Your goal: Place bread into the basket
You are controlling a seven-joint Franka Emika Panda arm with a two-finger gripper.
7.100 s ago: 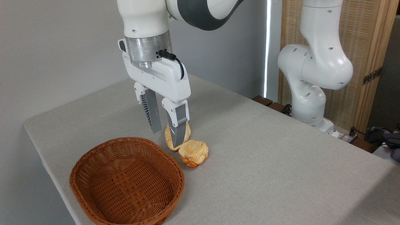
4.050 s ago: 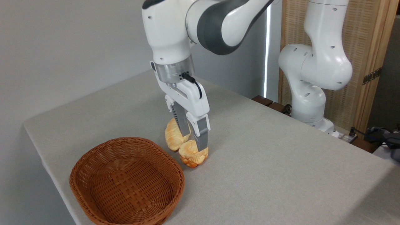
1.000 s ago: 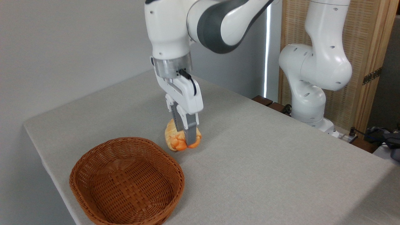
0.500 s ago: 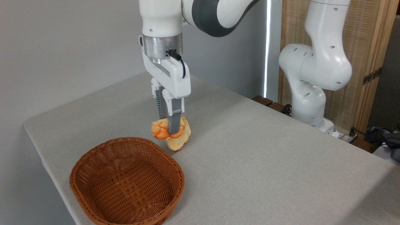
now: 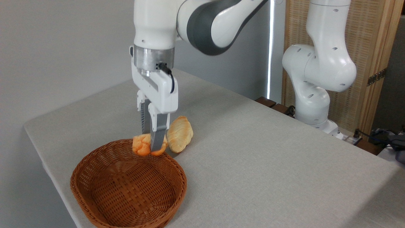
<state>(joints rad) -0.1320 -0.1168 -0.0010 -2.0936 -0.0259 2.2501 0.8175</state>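
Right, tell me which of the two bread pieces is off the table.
The small orange-topped bun, between the gripper's opening fingers above the basket rim. The longer pale roll lies on the table.

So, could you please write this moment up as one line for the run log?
phase: release | pincer: opening around bun | bun: lifted, at far rim of basket | basket: empty | oval roll: on table

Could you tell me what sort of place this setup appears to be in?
Probably a robotics lab or test room: a robot arm is mounted beside a plain grey table, with cables nearby and bare walls.
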